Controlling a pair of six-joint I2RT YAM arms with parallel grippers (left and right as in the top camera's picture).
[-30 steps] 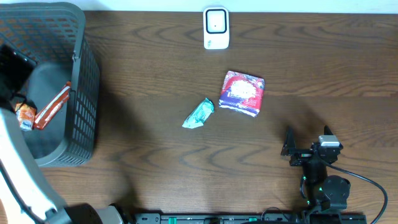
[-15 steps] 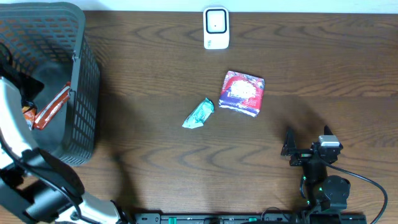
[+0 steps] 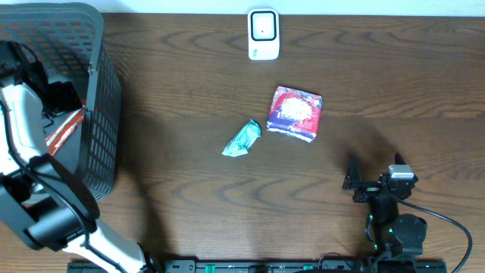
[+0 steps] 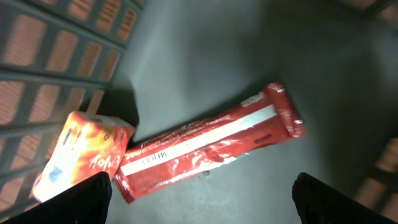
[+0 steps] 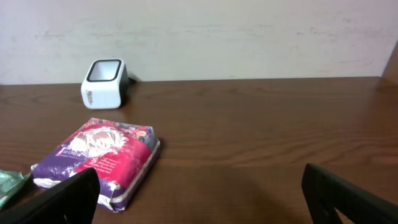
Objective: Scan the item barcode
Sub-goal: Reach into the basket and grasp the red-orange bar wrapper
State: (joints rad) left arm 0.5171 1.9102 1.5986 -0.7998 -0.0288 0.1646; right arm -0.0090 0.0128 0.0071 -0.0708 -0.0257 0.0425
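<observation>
**Hidden or cropped areas.** In the overhead view the left arm (image 3: 23, 129) reaches into the basket (image 3: 102, 98) and covers part of its floor. Only a short strip of the red wrapper (image 4: 205, 146) shows past it there. The left wrist view shows the full wrapper, but its printed barcode is too small to read. A fingertip hides the lower edge of the orange packet (image 4: 81, 162). In the right wrist view the green wrapper (image 5: 9, 183) is cut off by the frame edge, and a fingertip covers one near corner of the purple packet (image 5: 99, 158).

**Item locations.** The red wrapper and the orange packet lie on the basket floor, touching at one end. The orange packet sits against the basket wall. The green wrapper and the purple packet lie on the bench (image 3: 189, 76) outside the basket, well apart from it and near each other. The scanner (image 3: 264, 34) stands at the bench's far edge.

**Materials and shapes.**
- Basket: dark grey plastic with lattice walls and a smooth floor.
- Red wrapper: long, flat, glossy film with a white band.
- Orange packet: short, blocky and glossy.
- Green wrapper: crumpled film.
- Purple packet: soft, square and pillow-like.
- Scanner: white, with rounded corners and a dark window.
- Bench: dark wood grain.

**Grippers.**
- The left gripper (image 4: 208, 199) hangs above the red wrapper with its jaws wide and nothing between them.
- The right gripper (image 5: 202, 199) is far outside the basket, low over the bench, with its jaws wide and empty.
</observation>
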